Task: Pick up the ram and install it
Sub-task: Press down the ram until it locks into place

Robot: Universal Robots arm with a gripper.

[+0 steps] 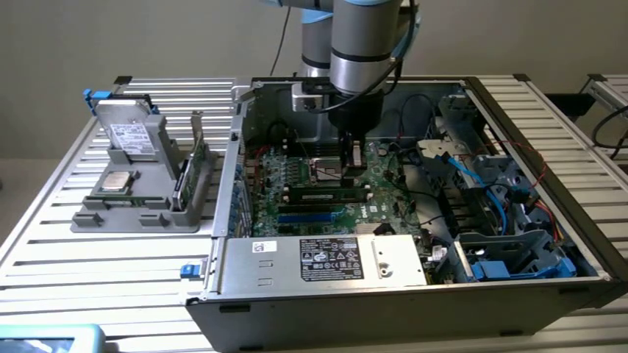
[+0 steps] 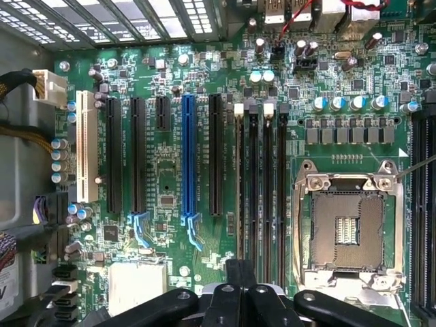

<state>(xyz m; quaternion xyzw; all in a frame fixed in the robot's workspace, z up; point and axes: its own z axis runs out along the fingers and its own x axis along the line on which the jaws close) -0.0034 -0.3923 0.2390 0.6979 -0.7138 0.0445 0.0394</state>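
Though likely light and stiff, handle ram (image 1: pixel 329 196) as brittle; pinch flat faces mid-length. Gripper's (image 1: pixel 351 169) shut, holding nothing.

A plain, pale beige wall (image 1: pixel 147 37) closes off the back of the scene, unmarked and evenly lit. The tabletop (image 1: pixel 98 257) is built from silvery aluminium slats laid side by side with dark grooves between them, and it catches a soft sheen. Light is diffuse, casting only faint shadows. At the exterior view's left, past the tabletop's edge, lies a light beige floor (image 1: pixel 25 191). At the exterior view's right stands a second slatted metal table (image 1: pixel 610 84), set slightly apart.
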